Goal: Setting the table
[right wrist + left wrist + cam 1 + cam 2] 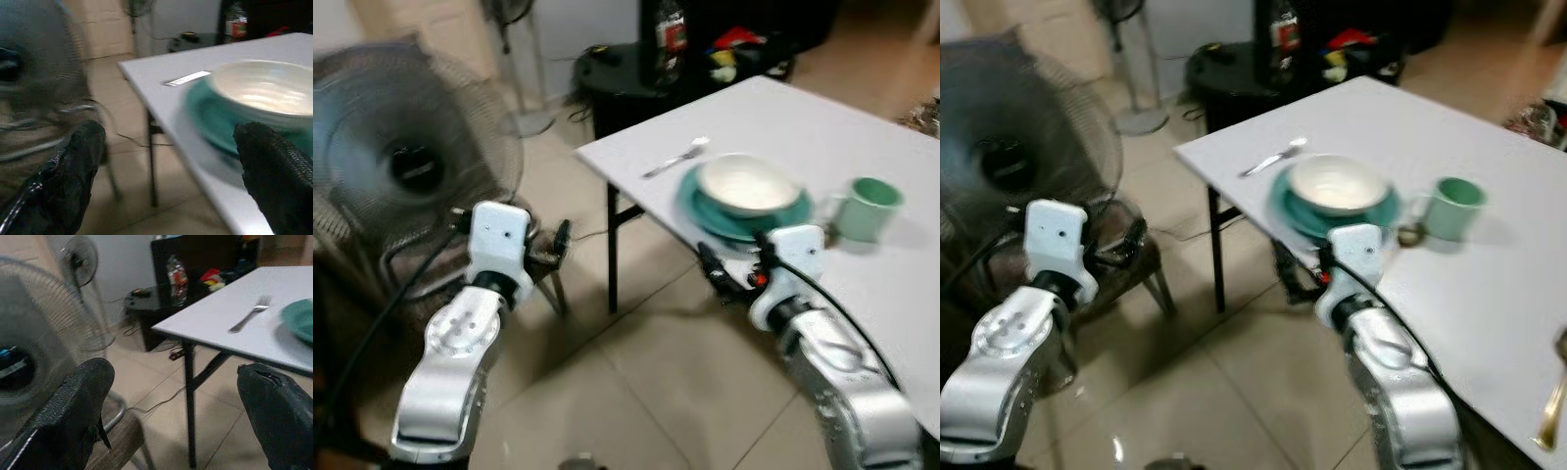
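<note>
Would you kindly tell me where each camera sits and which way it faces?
Left eye view: on the head, looking down at the white table, bowl, mug; both silver arms show.
Right eye view: same head, same scene, a gold utensil at the table edge.
Left wrist view: along the open left tool toward the fork and fan.
Right wrist view: along the open right tool toward the bowl on its teal plate.
Shared: table and fork.

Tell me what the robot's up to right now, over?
Left gripper, right gripper open, empty. White bowl on teal plate, green mug, silver fork set. Standing fan close left.
</note>
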